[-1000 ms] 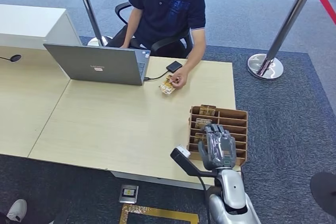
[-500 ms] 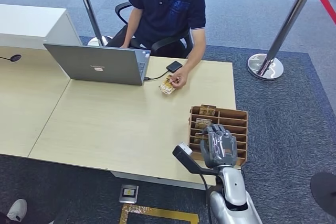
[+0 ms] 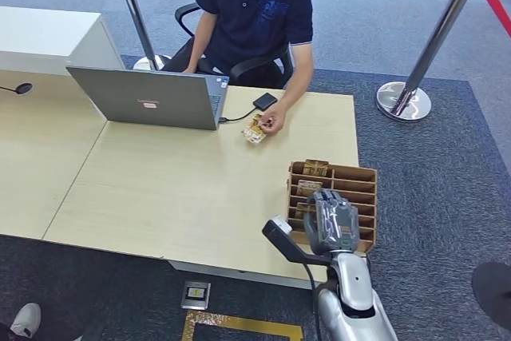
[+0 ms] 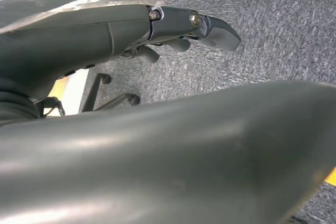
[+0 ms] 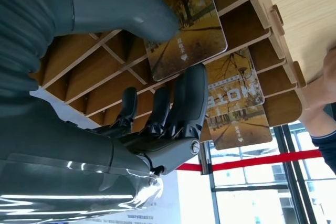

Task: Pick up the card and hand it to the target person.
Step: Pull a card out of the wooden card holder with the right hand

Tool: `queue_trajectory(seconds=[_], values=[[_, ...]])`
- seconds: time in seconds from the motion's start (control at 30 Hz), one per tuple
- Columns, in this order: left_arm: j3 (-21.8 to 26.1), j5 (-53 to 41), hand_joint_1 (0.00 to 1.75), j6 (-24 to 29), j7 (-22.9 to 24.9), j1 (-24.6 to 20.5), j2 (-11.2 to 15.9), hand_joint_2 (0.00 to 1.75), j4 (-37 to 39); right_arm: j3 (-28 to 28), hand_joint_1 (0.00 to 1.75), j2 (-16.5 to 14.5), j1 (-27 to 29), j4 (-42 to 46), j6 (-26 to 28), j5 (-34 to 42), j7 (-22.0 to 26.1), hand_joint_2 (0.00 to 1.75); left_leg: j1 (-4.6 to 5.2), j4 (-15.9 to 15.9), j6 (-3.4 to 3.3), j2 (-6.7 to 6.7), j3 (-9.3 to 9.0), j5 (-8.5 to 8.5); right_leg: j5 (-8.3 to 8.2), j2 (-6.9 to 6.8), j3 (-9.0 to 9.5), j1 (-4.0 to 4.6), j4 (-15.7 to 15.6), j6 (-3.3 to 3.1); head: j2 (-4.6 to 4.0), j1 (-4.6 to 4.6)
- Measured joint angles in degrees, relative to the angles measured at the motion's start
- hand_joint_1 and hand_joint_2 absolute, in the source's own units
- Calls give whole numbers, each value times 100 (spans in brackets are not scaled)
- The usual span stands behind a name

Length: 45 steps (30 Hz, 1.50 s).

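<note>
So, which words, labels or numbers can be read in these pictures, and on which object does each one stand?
"HOTEL", seen turned round and partly hidden behind a finger: on the middle card in the wooden rack.
Small print beside an arrow on the nearest card: too small to read.
Print on the farthest card: too small to read.
Logo on the laptop lid: blurred, unreadable.
Card under the person's hand: too small to read.

Upside-down word "HOTEL" on a yellow autumn-tree card (image 5: pixel 233 85) in the wooden rack (image 5: pixel 253 22), smaller print unreadable
</note>
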State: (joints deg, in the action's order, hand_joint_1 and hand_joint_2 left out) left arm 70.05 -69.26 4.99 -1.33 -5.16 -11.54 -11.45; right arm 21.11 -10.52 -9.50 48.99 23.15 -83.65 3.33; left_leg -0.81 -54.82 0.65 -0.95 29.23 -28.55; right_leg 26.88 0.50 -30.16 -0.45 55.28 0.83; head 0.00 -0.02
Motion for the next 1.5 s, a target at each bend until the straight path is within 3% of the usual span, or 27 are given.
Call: queue_trajectory(seconds=[0.97, 1.3, 1.5], values=[[0, -11, 0, 6, 0, 0, 0, 0, 2, -139, 93, -45, -77, -195, 28, -10, 89, 175, 0, 0, 1, 0, 1, -2, 2, 0, -1, 0, 0, -2, 0, 1], [0, -25, 0, 6, 0, -1, 0, 0, 2, -161, 168, -55, -126, -229, 55, -7, 98, 175, 0, 0, 1, 0, -1, -2, 2, 0, 0, 0, 0, -2, 0, 1], [0, -63, 0, -5, 0, -1, 0, 0, 2, -176, 175, -57, -92, -184, 66, -21, 95, 175, 0, 0, 1, 1, -1, -2, 2, 0, -1, 0, 0, -2, 0, 1]])
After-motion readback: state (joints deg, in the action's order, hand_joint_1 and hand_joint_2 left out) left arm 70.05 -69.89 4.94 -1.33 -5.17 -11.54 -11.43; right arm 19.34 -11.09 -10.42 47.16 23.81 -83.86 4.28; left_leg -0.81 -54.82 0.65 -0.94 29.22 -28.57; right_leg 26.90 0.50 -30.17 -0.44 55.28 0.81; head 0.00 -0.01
